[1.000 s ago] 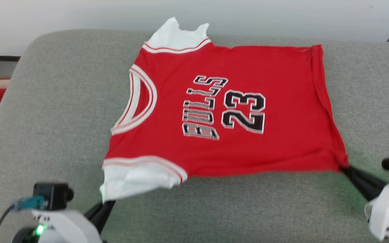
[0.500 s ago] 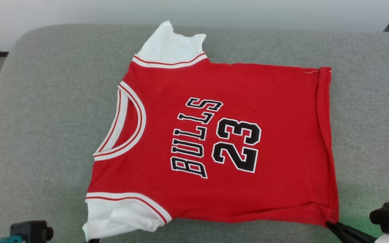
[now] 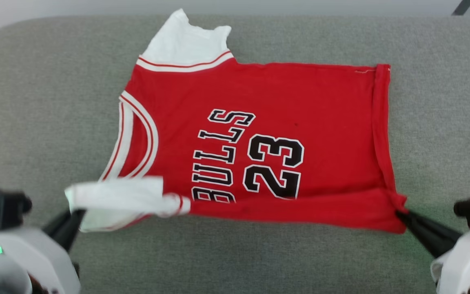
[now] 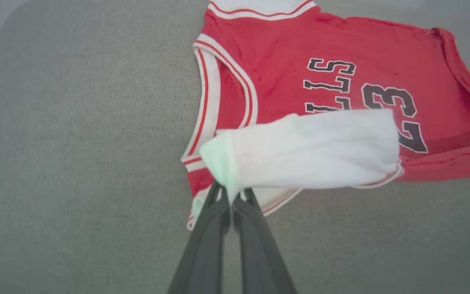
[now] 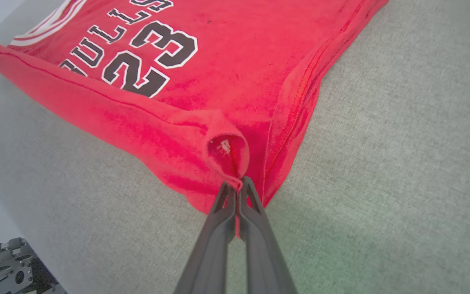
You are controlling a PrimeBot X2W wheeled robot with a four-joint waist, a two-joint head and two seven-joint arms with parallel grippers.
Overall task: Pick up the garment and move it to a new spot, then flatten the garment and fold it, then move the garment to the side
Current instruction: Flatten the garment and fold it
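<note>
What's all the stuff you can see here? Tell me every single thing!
shirt: one, bright red with white sleeves, striped trim and black "BULLS 23", spread on the cushion, near edge lifted
cushion: one, grey, under the shirt
wall: one, pale, behind the cushion
toothed part: one cluster, dark grey, lower left corner of the right wrist view; cannot tell what it is
left gripper: one, dark fingers, shut on the shirt's near white sleeve
right gripper: one, dark fingers, shut on the shirt's near hem corner
</note>
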